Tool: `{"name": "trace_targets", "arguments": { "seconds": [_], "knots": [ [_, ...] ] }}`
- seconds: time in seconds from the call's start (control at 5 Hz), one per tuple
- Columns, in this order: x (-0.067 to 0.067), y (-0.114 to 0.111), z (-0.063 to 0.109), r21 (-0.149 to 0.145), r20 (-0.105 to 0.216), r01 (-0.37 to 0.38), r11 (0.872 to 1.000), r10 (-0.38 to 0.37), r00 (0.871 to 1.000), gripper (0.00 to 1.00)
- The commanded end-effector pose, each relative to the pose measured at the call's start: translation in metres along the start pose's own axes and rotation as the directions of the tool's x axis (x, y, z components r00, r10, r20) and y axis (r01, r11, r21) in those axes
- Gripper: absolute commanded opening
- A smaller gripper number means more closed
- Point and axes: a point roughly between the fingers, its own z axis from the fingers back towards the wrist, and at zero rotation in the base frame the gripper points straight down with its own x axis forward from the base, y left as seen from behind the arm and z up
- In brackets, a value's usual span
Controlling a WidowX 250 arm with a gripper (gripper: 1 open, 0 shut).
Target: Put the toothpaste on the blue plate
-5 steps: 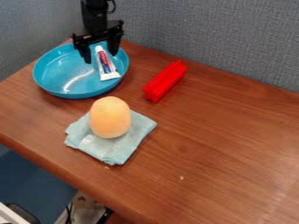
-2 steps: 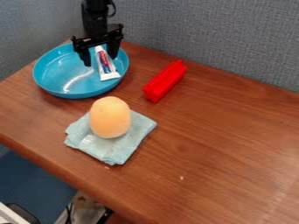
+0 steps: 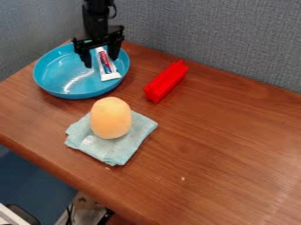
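Note:
The toothpaste (image 3: pixel 108 66), a small white tube with red and blue print, lies on the right inner side of the blue plate (image 3: pixel 65 77) at the table's back left. My black gripper (image 3: pixel 99 46) hangs straight above the tube's far end, open, one finger on each side. Nothing is held between the fingers, and a small gap separates them from the tube.
A red rectangular block (image 3: pixel 167 81) lies right of the plate. An orange egg-shaped object (image 3: pixel 112 117) sits on a pale teal cloth (image 3: pixel 109 139) near the table's front. A grey wall stands just behind the plate.
The gripper has lowered slightly toward the toothpaste, staying open. The tube and everything else have stayed put.

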Motion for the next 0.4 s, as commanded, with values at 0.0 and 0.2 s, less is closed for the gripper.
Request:
{"name": "trace_targets", "arguments": {
  "seconds": [0.0,0.2],
  "knots": [
    [0.0108,-0.0062,0.0186,-0.021,0.057,-0.005,1.0,0.006,0.998,1.0],
    [0.0108,-0.0066,0.0185,-0.019,0.054,-0.003,1.0,0.004,0.999,1.0]
  ]
}}
